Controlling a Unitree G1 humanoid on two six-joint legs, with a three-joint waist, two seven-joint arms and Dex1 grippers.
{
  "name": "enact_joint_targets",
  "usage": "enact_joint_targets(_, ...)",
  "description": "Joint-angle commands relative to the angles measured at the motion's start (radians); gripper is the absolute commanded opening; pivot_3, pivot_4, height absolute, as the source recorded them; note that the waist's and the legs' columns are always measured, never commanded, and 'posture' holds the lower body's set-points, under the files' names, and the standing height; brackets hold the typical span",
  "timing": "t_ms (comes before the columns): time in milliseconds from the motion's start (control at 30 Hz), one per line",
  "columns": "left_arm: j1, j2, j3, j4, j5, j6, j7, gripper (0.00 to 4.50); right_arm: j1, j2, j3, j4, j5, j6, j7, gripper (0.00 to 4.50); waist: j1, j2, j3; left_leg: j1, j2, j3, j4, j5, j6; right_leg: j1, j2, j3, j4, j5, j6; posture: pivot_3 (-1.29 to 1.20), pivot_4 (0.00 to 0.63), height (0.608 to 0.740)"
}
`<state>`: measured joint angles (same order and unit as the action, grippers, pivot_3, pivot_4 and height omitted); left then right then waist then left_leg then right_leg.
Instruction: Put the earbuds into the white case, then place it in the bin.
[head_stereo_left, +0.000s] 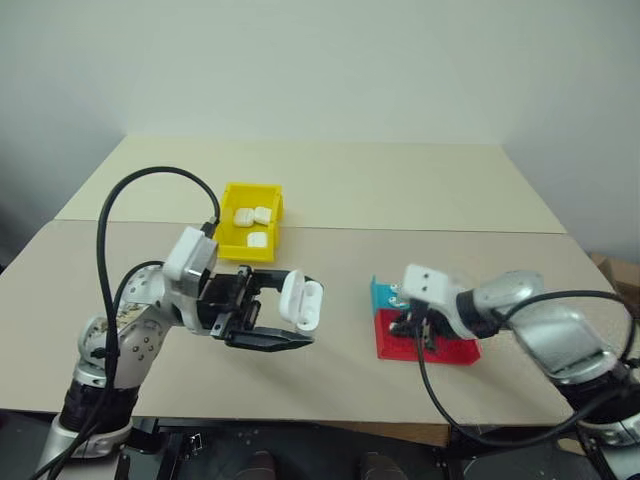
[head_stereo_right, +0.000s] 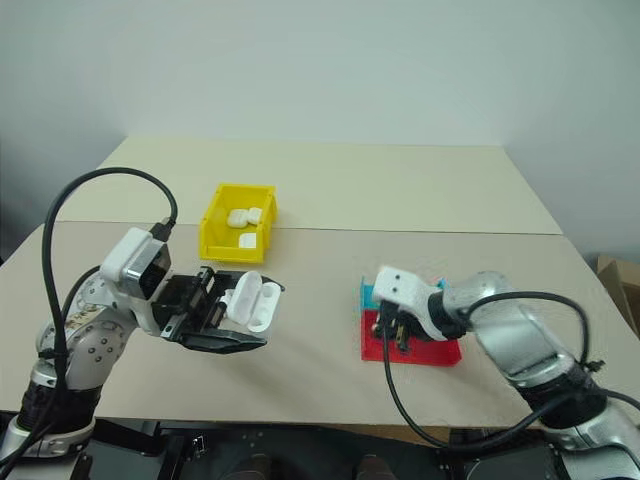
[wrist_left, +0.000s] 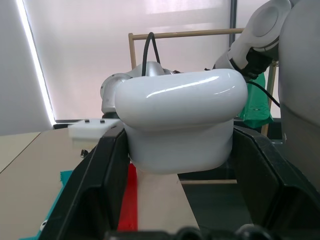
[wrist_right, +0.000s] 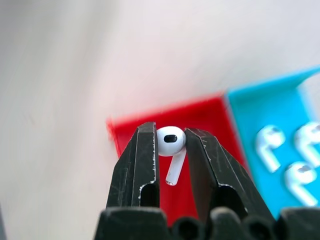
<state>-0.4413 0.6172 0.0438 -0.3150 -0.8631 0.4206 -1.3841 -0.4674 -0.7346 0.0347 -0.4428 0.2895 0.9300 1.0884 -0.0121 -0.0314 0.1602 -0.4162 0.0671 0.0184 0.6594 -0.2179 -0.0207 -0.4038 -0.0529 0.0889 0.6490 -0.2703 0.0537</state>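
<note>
Left end effector (head_stereo_left: 285, 318): clamped on open case (head_stereo_left: 301, 301), above near-left tabletop (head_stereo_left: 400, 190).
Right end effector (wrist_right: 170, 150): pinching earbud (wrist_right: 171, 142) over red tray (head_stereo_left: 425, 345).

Tray (wrist_right: 300, 100) blurred, cut off by edge; earbuds (wrist_right: 270, 145) blurred.

Head stereo pair looks down-forward over the table (head_stereo_left: 330, 180), both eyes sharing it. Left wrist cam faces level, close on the white case (wrist_left: 180, 122). Right wrist cam looks down, close on the tray (wrist_right: 200, 120).
</note>
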Motion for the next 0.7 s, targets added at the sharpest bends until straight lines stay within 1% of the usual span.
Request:
enact_joint_targets(33,-0.026,-0.002,0.008,-0.01,-0.022,0.005,-0.008,2.82,0.025,0.141,-0.315,-0.108,0.246,0.03,-0.091,0.61,0.0,0.0,0.0,0.0,0.0,0.0,0.0,0.0,0.0,0.0,0.0,0.0,0.0,0.0,0.0,0.0,0.15,0.74)
enact_joint_targets(100,-0.035,-0.002,0.004,-0.003,-0.022,0.007,-0.014,2.82,0.013,0.25,-0.447,-0.143,0.406,0.054,-0.181,0.61,-0.001,0.0,0.0,0.0,0.0,0.0,0.0,0.0,0.0,0.0,0.0,0.0,0.0,0.0,0.0,0.0,0.15,0.74)
enact_joint_targets(167,-0.048,-0.006,-0.003,0.007,-0.019,0.009,-0.019,2.82,-0.013,0.325,-0.52,-0.18,0.57,0.078,-0.28,0.61,-0.004,0.0,0.0,0.0,0.0,0.0,0.0,0.0,0.0,0.0,0.0,0.0,0.001,0.0,0.0,0.0,0.15,0.74)
enact_joint_targets(267,-0.069,-0.015,-0.013,0.02,-0.017,0.012,-0.026,2.82,-0.035,0.387,-0.521,-0.237,0.763,0.069,-0.423,0.61,-0.008,0.001,0.0,0.0,0.0,0.0,0.0,0.0,0.0,0.0,0.0,0.0,0.001,0.0,0.0,0.0,0.15,0.74)
enact_joint_targets(333,-0.078,-0.018,-0.016,0.028,-0.015,0.013,-0.032,2.82,-0.041,0.402,-0.487,-0.266,0.838,0.051,-0.495,0.61,-0.008,0.001,0.0,0.0,0.0,0.0,0.0,0.0,0.0,0.0,0.0,0.0,0.001,0.0,0.0,0.0,0.15,0.74)
enact_joint_targets(433,-0.092,-0.017,-0.017,0.041,-0.012,0.015,-0.043,2.82,-0.034,0.416,-0.387,-0.327,0.878,0.023,-0.572,0.61,-0.01,0.001,0.0,0.0,0.0,0.0,0.0,0.0,0.0,0.0,0.0,0.0,0.001,0.0,0.0,0.0,0.15,0.74)
enact_joint_targets(533,-0.102,-0.015,-0.017,0.049,-0.01,0.018,-0.051,2.82,-0.009,0.396,-0.328,-0.339,0.884,-0.008,-0.583,0.61,-0.01,0.001,0.0,0.0,0.0,0.0,0.0,0.0,0.0,0.0,0.0,0.0,0.001,0.0,0.0,0.0,0.15,0.74)
enact_joint_targets(700,-0.114,-0.012,-0.016,0.06,-0.007,0.02,-0.061,2.82,0.015,0.34,-0.233,-0.337,0.801,-0.073,-0.566,0.61,-0.007,0.001,0.0,0.0,0.0,0.0,0.0,0.0,0.0,0.0,0.0,0.0,0.001,0.0,0.0,0.0,0.15,0.74)
